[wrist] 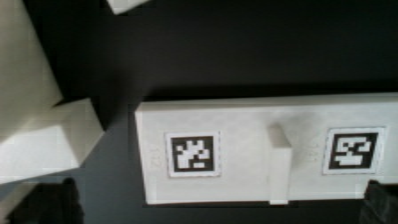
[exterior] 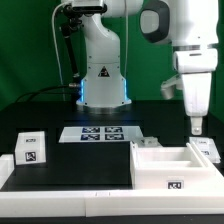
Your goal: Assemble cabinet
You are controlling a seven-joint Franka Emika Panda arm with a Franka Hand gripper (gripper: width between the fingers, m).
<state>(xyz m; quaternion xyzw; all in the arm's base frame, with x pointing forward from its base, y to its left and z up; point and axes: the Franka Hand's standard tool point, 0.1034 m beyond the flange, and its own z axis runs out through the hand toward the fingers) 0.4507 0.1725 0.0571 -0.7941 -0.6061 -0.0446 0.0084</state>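
Observation:
The cabinet's big white box (exterior: 165, 168) lies at the exterior view's right, recess up, with a tag on its front face. A small white tagged block (exterior: 30, 148) stands at the left. My gripper (exterior: 198, 125) hangs above a white tagged part (exterior: 206, 148) behind the box at the right edge. In the wrist view this part (wrist: 267, 110) shows two square tags and a raised rib between them. My gripper (wrist: 210, 206) is open and empty, with one dark fingertip (wrist: 43, 204) on each side of the part and clear above it.
The marker board (exterior: 100, 133) lies on the black table in front of the robot base (exterior: 103, 85). A long white panel (exterior: 6, 172) lies at the front left. Another white piece (exterior: 150, 145) sits behind the box. More white parts (wrist: 45, 140) show beside the tagged part in the wrist view.

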